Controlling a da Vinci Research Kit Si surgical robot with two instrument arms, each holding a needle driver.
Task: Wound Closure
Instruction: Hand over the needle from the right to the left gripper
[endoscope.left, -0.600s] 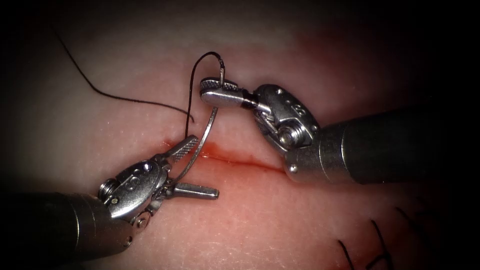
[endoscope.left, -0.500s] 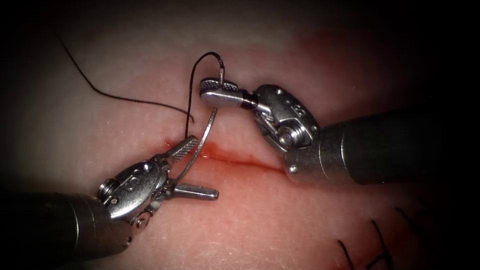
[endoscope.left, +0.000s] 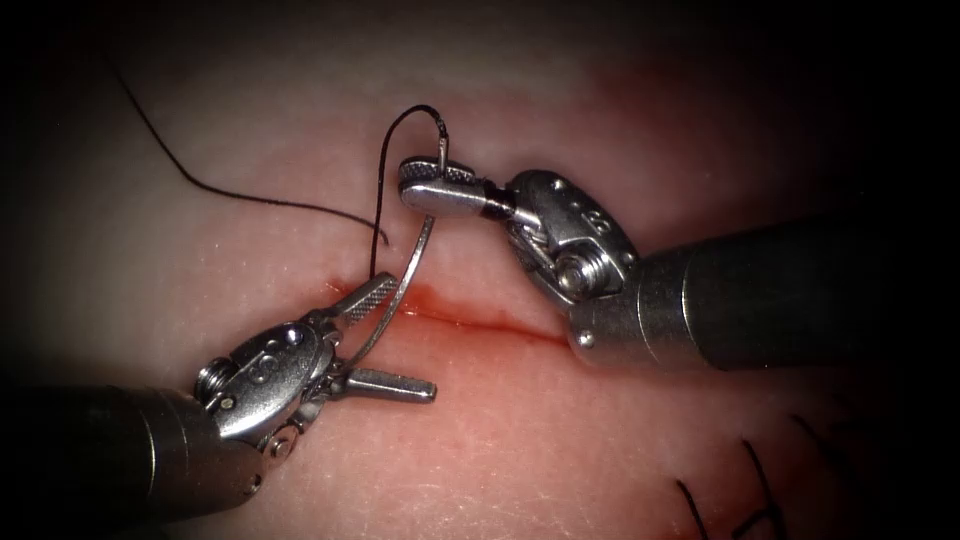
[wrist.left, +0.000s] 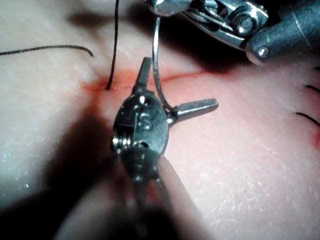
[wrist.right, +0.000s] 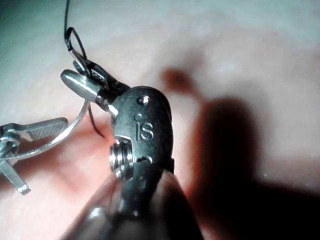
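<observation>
My right tool is shut on the curved needle close to its thread end, above the cut. From there the needle arcs down and left, and its pointed end lies between the jaws of my left tool. Those jaws stand open around it, near their hinge, and hold nothing. The needle looks free of the tissue. Black thread loops from the needle's tail and drops into the cut's left end. In the left wrist view my left tool straddles the needle. The right wrist view has my right tool clamping the needle.
A loose thread end trails in from the upper left and stops short of the cut's left end. Cut thread ends stick up from the tissue at the lower right. Red fluid lines the cut.
</observation>
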